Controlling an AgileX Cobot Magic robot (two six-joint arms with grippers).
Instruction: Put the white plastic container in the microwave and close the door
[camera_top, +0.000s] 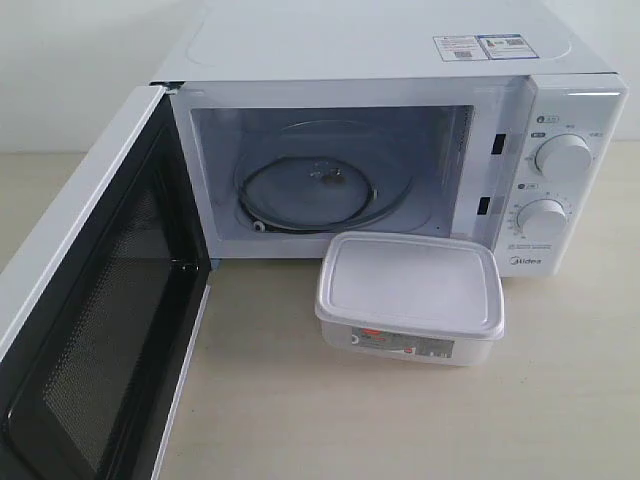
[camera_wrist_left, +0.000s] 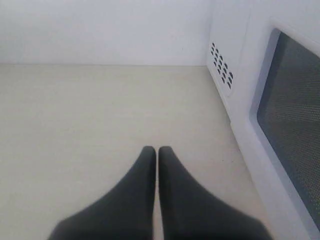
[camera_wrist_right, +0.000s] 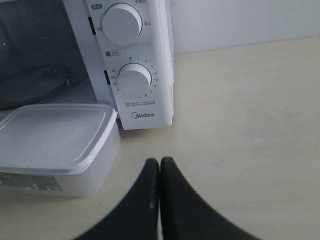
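The white plastic container (camera_top: 410, 297) sits on the table just in front of the microwave (camera_top: 400, 60), left of its dial panel; its red-and-grey label faces the camera. The microwave's cavity stands open with the glass turntable (camera_top: 305, 190) inside. The door (camera_top: 70, 330) is swung wide open to the left, black mesh inner face showing. Neither gripper shows in the exterior view. My right gripper (camera_wrist_right: 159, 162) is shut and empty, over the table beside the container (camera_wrist_right: 55, 145). My left gripper (camera_wrist_left: 157, 150) is shut and empty, on the outer side of the door (camera_wrist_left: 290, 115).
The two round dials (camera_top: 562, 157) sit on the panel at the microwave's right. Light wooden tabletop (camera_top: 350, 410) spreads in front, with a white wall behind. Vent holes (camera_wrist_left: 221, 68) mark the microwave's side near the left gripper.
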